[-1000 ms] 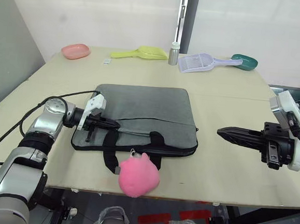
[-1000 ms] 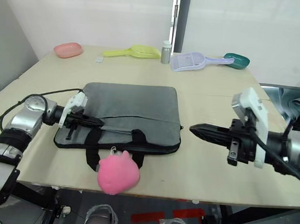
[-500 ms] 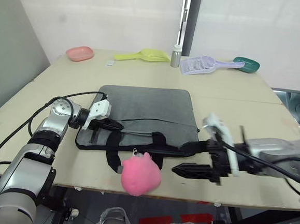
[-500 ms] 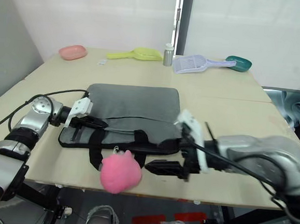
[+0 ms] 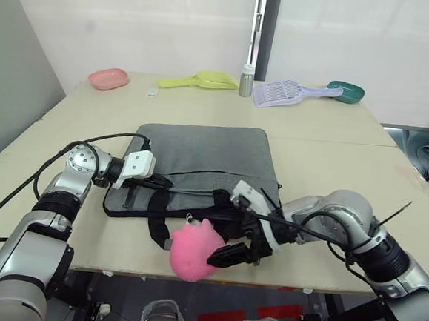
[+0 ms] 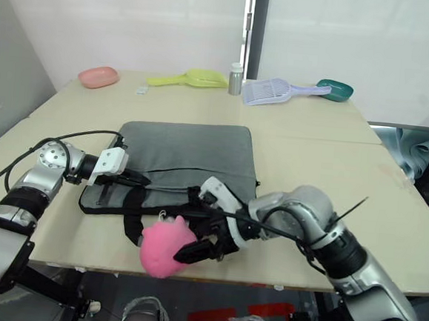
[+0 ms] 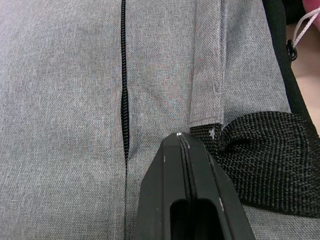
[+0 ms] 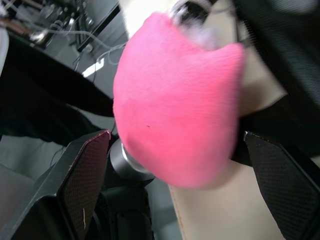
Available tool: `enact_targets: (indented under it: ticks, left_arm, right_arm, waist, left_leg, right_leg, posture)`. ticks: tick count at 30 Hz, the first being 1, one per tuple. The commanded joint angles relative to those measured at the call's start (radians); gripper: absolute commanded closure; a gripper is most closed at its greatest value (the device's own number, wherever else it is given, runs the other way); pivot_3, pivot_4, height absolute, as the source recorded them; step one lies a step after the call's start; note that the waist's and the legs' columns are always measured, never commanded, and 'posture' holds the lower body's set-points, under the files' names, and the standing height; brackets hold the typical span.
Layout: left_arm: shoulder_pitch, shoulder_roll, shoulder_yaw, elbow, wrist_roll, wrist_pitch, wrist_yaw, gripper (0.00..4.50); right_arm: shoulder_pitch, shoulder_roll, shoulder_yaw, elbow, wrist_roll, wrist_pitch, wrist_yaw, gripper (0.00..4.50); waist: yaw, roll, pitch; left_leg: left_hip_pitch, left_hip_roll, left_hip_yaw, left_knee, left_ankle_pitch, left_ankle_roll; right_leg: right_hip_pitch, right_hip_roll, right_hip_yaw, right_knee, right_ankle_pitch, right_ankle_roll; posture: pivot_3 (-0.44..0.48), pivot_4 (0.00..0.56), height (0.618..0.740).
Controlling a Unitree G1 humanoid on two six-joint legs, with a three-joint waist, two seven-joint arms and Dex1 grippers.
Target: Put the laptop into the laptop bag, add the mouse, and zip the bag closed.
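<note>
My left gripper [image 5: 161, 180] sits on the near left part of the laptop bag [image 5: 207, 156], its jaws clenched together with nothing between them, the tips just beside a black strap handle [image 7: 270, 155]. The bag lies flat in the middle of the counter [image 5: 334, 155]. I judge the task well along: the bag looks filled out and no laptop or mouse lies loose on the counter, so both are probably inside, though I cannot confirm that. The zipping is what remains, or is only partly finished.

Further right, a pink plush [image 5: 195, 248] hangs off the bag's front at the counter's near edge, and my right gripper [image 5: 231, 254] is at it, jaws released and spread to either side of the plush.

The left wrist view gives what the head views cannot: the black zipper [image 7: 123, 95] on the grey fabric gapes slightly along one stretch. The right wrist view shows the two fingers [image 8: 87, 175] standing wide around the plush, not yet closed on it. Only the head views take in the far row of scoops [image 5: 199, 78] and dishes.
</note>
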Motion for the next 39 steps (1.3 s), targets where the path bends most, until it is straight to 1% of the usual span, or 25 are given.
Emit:
enact_targets:
  ticks: [1,2,6,9,10,11,15,16,19,22,25,26,27,28,29,32,36,39]
  left_arm:
    - [0.044,-0.008,-0.070,0.058,0.097,-0.002,-0.004,4.50]
    - [0.044,-0.012,-0.073,0.060,0.100,-0.011,-0.001,4.50]
    - [0.047,-0.024,-0.085,0.075,0.109,-0.032,0.001,4.50]
    - [0.050,-0.047,-0.071,0.082,0.087,0.008,-0.010,4.50]
    - [0.052,-0.054,-0.068,0.086,0.083,0.018,-0.010,4.50]
    - [0.056,-0.059,-0.067,0.092,0.084,0.025,-0.008,4.50]
    - [0.069,-0.081,-0.048,0.117,0.078,0.055,0.004,4.50]
    - [0.073,-0.085,-0.043,0.123,0.077,0.064,0.006,4.50]
    - [0.088,-0.093,-0.033,0.144,0.085,0.079,0.013,4.50]
    - [0.108,-0.095,-0.034,0.177,0.096,0.075,0.033,4.50]
    - [0.121,-0.094,-0.044,0.201,0.111,0.063,0.051,4.50]
    - [0.125,-0.092,-0.051,0.209,0.120,0.054,0.057,4.50]
    - [0.128,-0.091,-0.056,0.215,0.127,0.047,0.062,4.50]
    - [0.131,-0.090,-0.062,0.223,0.136,0.035,0.070,4.50]
    - [0.132,-0.089,-0.065,0.228,0.141,0.027,0.075,4.50]
    - [0.143,-0.086,-0.078,0.244,0.156,-0.001,0.092,4.50]
    - [0.156,-0.083,-0.088,0.257,0.161,-0.021,0.104,4.50]
    - [0.162,-0.082,-0.091,0.259,0.160,-0.028,0.106,4.50]
  right_arm:
    - [-0.030,0.042,0.008,0.018,-0.057,-0.016,0.043,0.02]
    - [-0.032,0.054,0.007,0.025,-0.071,-0.017,0.049,0.02]
    - [-0.028,0.076,-0.015,0.047,-0.122,-0.025,0.072,1.10]
    - [-0.025,0.069,-0.029,0.049,-0.154,-0.030,0.092,2.19]
    - [-0.023,0.065,-0.037,0.040,-0.154,-0.028,0.102,2.64]
    - [-0.021,0.060,-0.048,0.029,-0.151,-0.024,0.110,2.87]
    - [-0.012,0.043,-0.091,-0.013,-0.144,-0.008,0.121,4.24]
    - [-0.008,0.040,-0.104,-0.023,-0.142,0.000,0.119,4.49]
    - [0.021,0.009,-0.157,-0.093,-0.107,0.026,0.129,4.49]
    - [0.066,-0.022,-0.241,-0.164,-0.043,0.060,0.135,4.49]
    - [0.093,-0.043,-0.281,-0.196,-0.024,0.079,0.126,4.49]
    - [0.098,-0.054,-0.288,-0.205,-0.024,0.085,0.122,4.49]
    - [0.102,-0.062,-0.294,-0.212,-0.025,0.089,0.120,4.49]
    - [0.104,-0.074,-0.302,-0.220,-0.027,0.093,0.118,4.49]
    - [0.105,-0.082,-0.306,-0.224,-0.027,0.094,0.116,4.49]
    - [0.121,-0.171,-0.317,-0.259,-0.049,0.088,0.134,4.49]
    - [0.162,-0.290,-0.326,-0.288,-0.076,0.054,0.166,4.49]
    - [0.210,-0.414,-0.300,-0.314,-0.137,-0.002,0.216,4.49]
  waist:
    - [0.000,0.000,0.000]
    - [0.000,0.000,0.000]
    - [0.003,0.001,-0.003]
    - [0.005,0.002,-0.004]
    - [0.007,0.002,-0.004]
    - [0.009,0.003,-0.004]
    - [0.016,0.005,-0.009]
    - [0.017,0.006,-0.010]
    - [0.022,0.006,-0.010]
    - [0.025,0.007,-0.012]
    - [0.025,0.009,-0.019]
    - [0.025,0.009,-0.020]
    - [0.025,0.010,-0.020]
    - [0.024,0.009,-0.021]
    - [0.024,0.008,-0.022]
    - [0.022,0.009,-0.024]
    - [0.020,0.010,-0.028]
    - [0.019,0.013,-0.030]
  left_leg:
    - [0.000,0.000,0.000,0.000,0.000,0.000]
    - [0.000,0.000,0.000,0.000,0.000,0.000]
    - [0.000,0.000,0.000,0.000,0.000,0.000]
    - [0.000,0.000,0.000,0.000,0.000,0.000]
    - [0.000,0.000,0.000,0.000,0.000,0.000]
    - [0.001,0.000,0.000,0.000,0.000,0.000]
    - [0.001,-0.002,0.001,0.000,0.000,0.000]
    - [0.001,-0.002,0.002,0.000,0.000,0.000]
    - [0.001,-0.002,0.005,0.000,0.000,0.000]
    - [0.002,-0.002,0.009,-0.002,0.000,0.000]
    - [0.004,-0.004,0.010,-0.005,0.000,0.000]
    - [0.007,-0.005,0.011,-0.006,0.000,0.000]
    - [0.009,-0.006,0.011,-0.008,0.000,0.000]
    - [0.012,-0.007,0.012,-0.011,0.000,0.000]
    - [0.014,-0.009,0.012,-0.013,0.000,0.000]
    - [0.015,-0.015,0.012,-0.018,0.000,0.000]
    - [0.015,-0.016,0.013,-0.018,-0.001,0.000]
    - [0.016,-0.016,0.013,-0.019,-0.001,0.001]
  right_leg:
    - [0.000,0.000,0.000,0.000,0.000,0.000]
    - [0.000,0.000,0.000,0.000,0.000,0.000]
    - [0.000,-0.001,0.000,0.000,0.000,0.000]
    - [0.000,-0.001,0.000,0.000,0.000,0.000]
    - [0.000,-0.001,0.000,0.000,0.000,0.000]
    - [0.000,-0.001,0.000,0.000,0.000,0.000]
    - [0.000,-0.004,0.000,0.000,0.000,0.001]
    - [0.000,-0.004,0.000,0.000,-0.001,0.001]
    - [0.001,-0.007,0.000,0.000,-0.001,0.003]
    - [0.002,-0.009,0.001,-0.001,-0.002,0.005]
    - [0.002,-0.010,0.003,-0.002,-0.002,0.007]
    - [0.003,-0.010,0.003,-0.002,-0.003,0.008]
    - [0.004,-0.011,0.004,-0.002,-0.006,0.013]
    - [0.005,-0.012,0.005,-0.002,-0.011,0.022]
    - [0.006,-0.012,0.007,-0.002,-0.012,0.022]
    - [0.005,-0.016,0.008,-0.004,-0.012,0.025]
    - [0.006,-0.016,0.010,-0.006,-0.013,0.027]
    - [0.006,-0.016,0.010,-0.007,-0.013,0.027]
  posture:
    - [0.000,0.150,0.740]
    - [0.000,0.150,0.740]
    - [0.000,0.150,0.740]
    - [0.000,0.150,0.740]
    - [0.000,0.150,0.740]
    - [0.000,0.150,0.740]
    - [0.000,0.150,0.740]
    - [0.000,0.150,0.740]
    - [0.000,0.150,0.740]
    - [0.000,0.150,0.740]
    - [0.000,0.150,0.740]
    - [0.000,0.150,0.740]
    - [0.000,0.150,0.740]
    - [0.000,0.150,0.740]
    - [0.000,0.150,0.740]
    - [0.000,0.150,0.740]
    - [0.000,0.150,0.740]
    - [0.000,0.150,0.740]
